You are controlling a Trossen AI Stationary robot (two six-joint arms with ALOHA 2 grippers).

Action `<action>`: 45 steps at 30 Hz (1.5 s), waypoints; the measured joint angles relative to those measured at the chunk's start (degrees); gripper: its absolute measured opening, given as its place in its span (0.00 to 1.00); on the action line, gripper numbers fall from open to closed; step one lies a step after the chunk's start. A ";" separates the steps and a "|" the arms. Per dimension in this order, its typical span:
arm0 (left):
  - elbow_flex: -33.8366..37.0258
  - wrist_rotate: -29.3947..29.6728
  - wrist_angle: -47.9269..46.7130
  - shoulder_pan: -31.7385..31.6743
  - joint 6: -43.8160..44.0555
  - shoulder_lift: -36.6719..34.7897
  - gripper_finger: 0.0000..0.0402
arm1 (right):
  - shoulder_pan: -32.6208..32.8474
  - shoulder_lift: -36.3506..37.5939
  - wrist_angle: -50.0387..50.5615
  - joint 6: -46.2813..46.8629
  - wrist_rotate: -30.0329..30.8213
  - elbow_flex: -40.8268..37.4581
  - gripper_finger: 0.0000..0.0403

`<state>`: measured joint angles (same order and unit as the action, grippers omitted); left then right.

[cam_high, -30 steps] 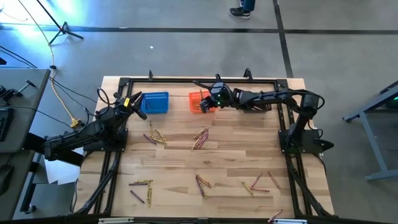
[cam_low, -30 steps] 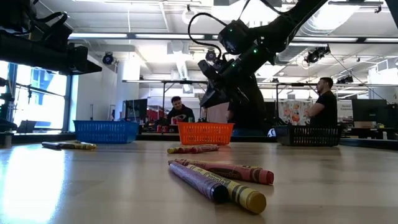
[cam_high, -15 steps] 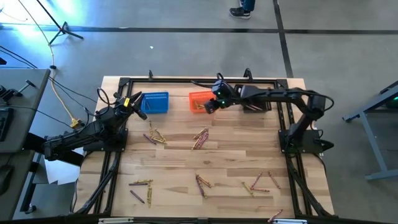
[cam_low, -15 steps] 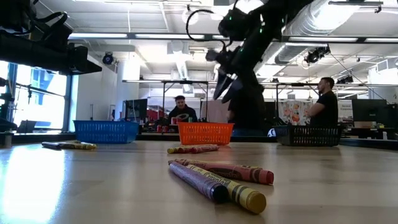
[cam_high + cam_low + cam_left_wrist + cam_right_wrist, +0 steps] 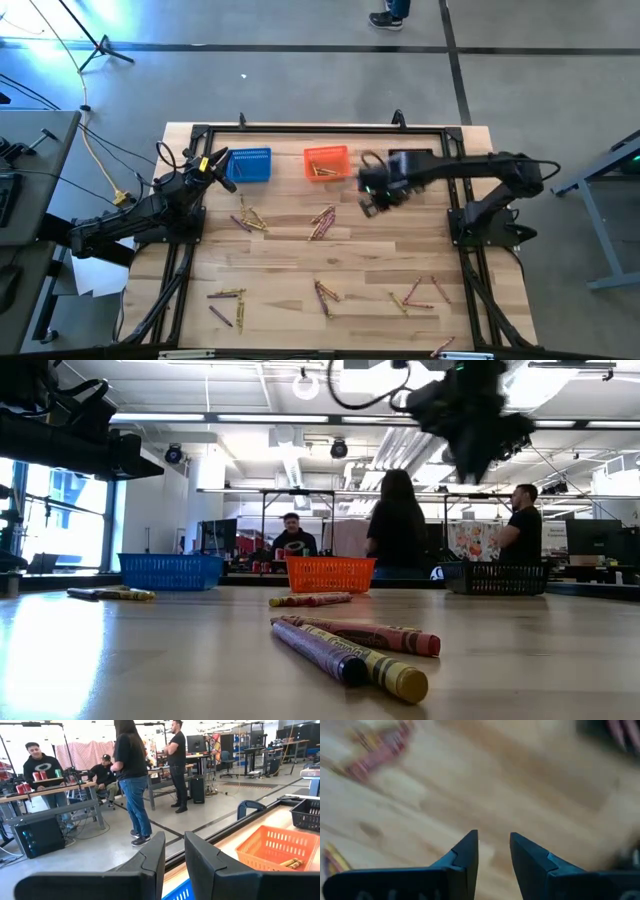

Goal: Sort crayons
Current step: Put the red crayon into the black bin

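Currently the right gripper [image 5: 367, 198] hangs over bare wood to the right of the orange basket [image 5: 326, 153] and of a cluster of crayons [image 5: 322, 222] at mid-table. Its fingers [image 5: 465, 855] stand apart with nothing between them, only table [image 5: 535, 790] beneath. The left gripper [image 5: 222, 166] waits at the near-left edge of the blue basket [image 5: 250, 165]; its fingers [image 5: 150, 860] show a narrow gap and hold nothing.

The orange basket holds a few yellow-gold crayons [image 5: 320, 171] (also seen in the left wrist view [image 5: 290, 863]). A black basket [image 5: 407, 161] sits to the right of the orange one, partly under the right arm; its contents cannot be told.

Loose crayons lie in 5 further groups on the table: near the left arm [image 5: 248, 219], front left [image 5: 226, 295], front centre [image 5: 326, 295], front right [image 5: 420, 294] and at the front edge [image 5: 441, 347]. In the low view, 3 crayons [image 5: 350, 645] lie together closest to the camera.

Several people stand or sit in the room beyond the table.
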<state>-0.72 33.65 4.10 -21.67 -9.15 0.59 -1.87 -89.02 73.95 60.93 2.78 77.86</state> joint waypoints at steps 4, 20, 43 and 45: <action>0.00 -0.01 0.00 0.00 0.00 0.01 0.15 | 8.15 3.82 -0.69 13.80 -3.01 -6.44 0.24; -0.01 -0.01 0.00 0.01 0.00 -0.02 0.15 | 36.22 7.26 -26.08 45.63 -15.26 -25.96 0.24; 0.00 -0.01 -0.01 0.02 0.00 -0.02 0.15 | 47.30 7.26 -21.92 -32.05 0.49 -26.73 0.24; 0.01 -0.01 0.00 0.02 0.00 0.01 0.15 | 47.30 7.26 -22.81 -34.57 -0.20 -27.34 0.24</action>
<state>-0.71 33.65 4.09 -21.65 -9.15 0.60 45.43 -81.76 51.14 26.36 2.58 50.52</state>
